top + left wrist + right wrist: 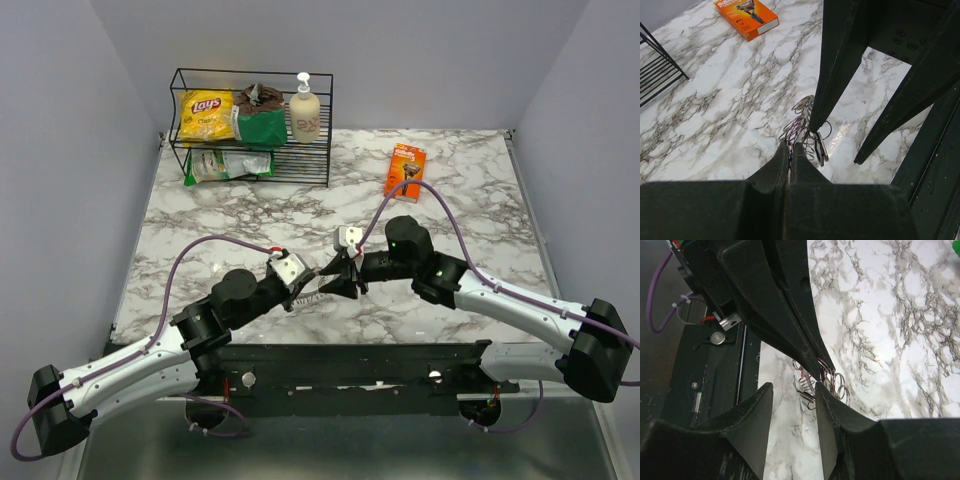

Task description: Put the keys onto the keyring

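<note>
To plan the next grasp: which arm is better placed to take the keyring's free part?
Right, probably: the right gripper is open around the keyring; the left gripper is shut on it.

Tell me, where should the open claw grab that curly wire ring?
On the free coils of the keyring that poke out beyond the left gripper, which is shut on the ring's near end. The right gripper is open and faces it head-on, so it would probably do best coming from that opposite side, one finger on each side of the thin coils.
</note>
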